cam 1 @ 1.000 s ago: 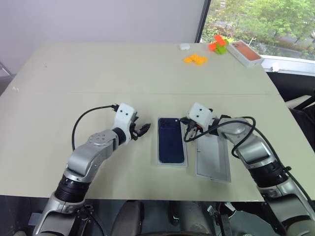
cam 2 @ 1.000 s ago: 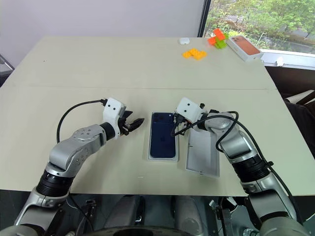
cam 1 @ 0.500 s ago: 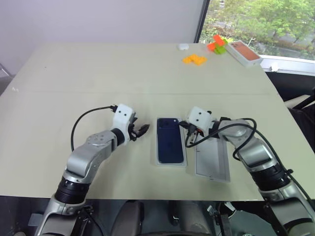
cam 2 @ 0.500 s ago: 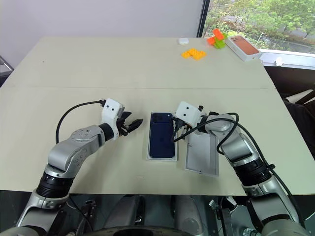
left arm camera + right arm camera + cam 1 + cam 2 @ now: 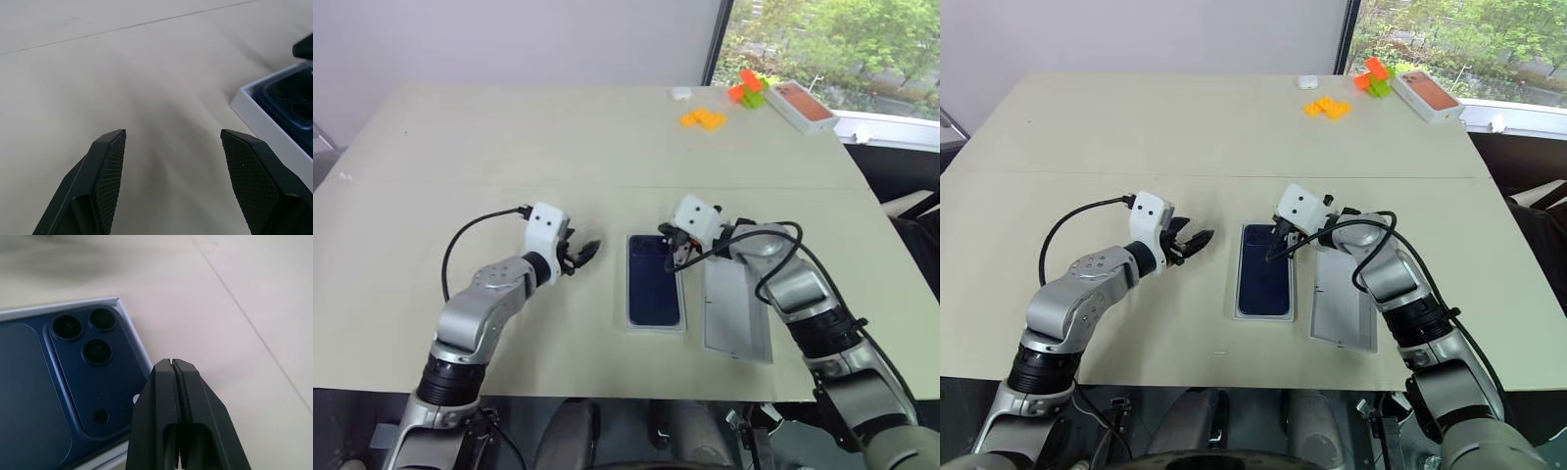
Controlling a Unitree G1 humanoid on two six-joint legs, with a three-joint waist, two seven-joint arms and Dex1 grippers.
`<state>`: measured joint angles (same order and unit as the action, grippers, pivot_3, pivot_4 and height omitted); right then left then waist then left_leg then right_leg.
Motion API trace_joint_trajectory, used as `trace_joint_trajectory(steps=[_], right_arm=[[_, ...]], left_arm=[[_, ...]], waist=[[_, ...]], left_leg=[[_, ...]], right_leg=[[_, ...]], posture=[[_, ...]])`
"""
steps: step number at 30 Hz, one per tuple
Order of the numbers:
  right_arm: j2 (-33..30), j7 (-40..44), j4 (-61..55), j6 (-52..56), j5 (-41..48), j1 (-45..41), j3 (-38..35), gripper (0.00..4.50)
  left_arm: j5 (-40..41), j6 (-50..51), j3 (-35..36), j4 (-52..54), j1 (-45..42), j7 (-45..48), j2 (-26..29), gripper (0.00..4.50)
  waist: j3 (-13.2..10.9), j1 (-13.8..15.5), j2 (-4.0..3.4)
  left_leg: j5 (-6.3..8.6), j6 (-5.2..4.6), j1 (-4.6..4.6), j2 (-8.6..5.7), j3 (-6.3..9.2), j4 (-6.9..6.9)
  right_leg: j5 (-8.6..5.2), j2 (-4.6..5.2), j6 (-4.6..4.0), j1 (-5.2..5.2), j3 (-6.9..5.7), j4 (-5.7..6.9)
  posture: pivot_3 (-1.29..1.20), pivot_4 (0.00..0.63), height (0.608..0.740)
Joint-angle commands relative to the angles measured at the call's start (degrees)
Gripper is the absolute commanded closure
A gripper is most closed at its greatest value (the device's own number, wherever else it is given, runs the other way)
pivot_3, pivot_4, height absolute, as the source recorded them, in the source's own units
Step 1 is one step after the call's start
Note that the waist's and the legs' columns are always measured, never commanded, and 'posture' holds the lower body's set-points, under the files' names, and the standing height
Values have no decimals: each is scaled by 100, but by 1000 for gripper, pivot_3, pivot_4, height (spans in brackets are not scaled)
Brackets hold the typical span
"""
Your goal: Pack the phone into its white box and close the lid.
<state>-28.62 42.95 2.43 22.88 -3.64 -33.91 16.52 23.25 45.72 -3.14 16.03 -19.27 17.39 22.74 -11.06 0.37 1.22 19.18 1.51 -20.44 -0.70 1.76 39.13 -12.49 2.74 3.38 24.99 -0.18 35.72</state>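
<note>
One phone [image 5: 654,287] lies lengthwise, cameras at its far end, beside the pressed-together right pincer [image 5: 672,255]; left pincer [image 5: 588,249] spread.

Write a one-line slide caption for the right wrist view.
Shut right gripper poised over the camera corner of the navy phone, which lies in the white box on the beige table.

Nothing readable anywhere, honestly. No lettering, logo, number or sign could be made out on anything in these shots.
</note>
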Motion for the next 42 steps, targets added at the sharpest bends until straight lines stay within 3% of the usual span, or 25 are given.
trace_joint_trajectory(steps=[1, 15, 22, 31, 42], right_arm=[[-15, 40, -37, -131, -60, -107, -9, 4431], [-168, 425, -525, -21, -94, 233, 52, 4431], [-190, 397, -944, -170, 248, 331, -374, 4431], [-1040, 1084, -2570, 375, 1053, 1391, -905, 4431], [-1598, 1097, -3213, 807, 1421, 2065, -1106, 4431]], left_arm=[[108, -24, 171, 331, 44, 68, -96, 1215], [92, 89, 191, 431, 104, 175, -98, 1215], [123, 92, 357, 449, 158, 145, -86, 1215], [470, 189, 706, 651, 381, 452, 52, 1215], [838, 104, 757, 1146, 1198, 1647, 1073, 1215]], waist=[[0, -1, 0], [0, -20, 0], [0, -14, 0], [1, 23, 0], [1, -32, 0]], left_leg=[[0, 0, -1, 0, 0, 0], [-4, 6, 8, 0, 0, 5], [-4, 7, 7, 1, 0, 5], [-4, 6, 3, 0, 2, 5], [-4, 7, 12, 15, -4, 6]], right_leg=[[0, 1, 0, 1, 0, 1], [0, -2, 0, 4, 0, 30], [0, -3, 0, 5, 0, 31], [-1, -2, 0, 7, 0, 29], [-3, -19, -2, 5, 0, 34]], posture=[[0, 150, 740], [0, 150, 740], [0, 150, 740], [0, 150, 740], [0, 150, 740]])
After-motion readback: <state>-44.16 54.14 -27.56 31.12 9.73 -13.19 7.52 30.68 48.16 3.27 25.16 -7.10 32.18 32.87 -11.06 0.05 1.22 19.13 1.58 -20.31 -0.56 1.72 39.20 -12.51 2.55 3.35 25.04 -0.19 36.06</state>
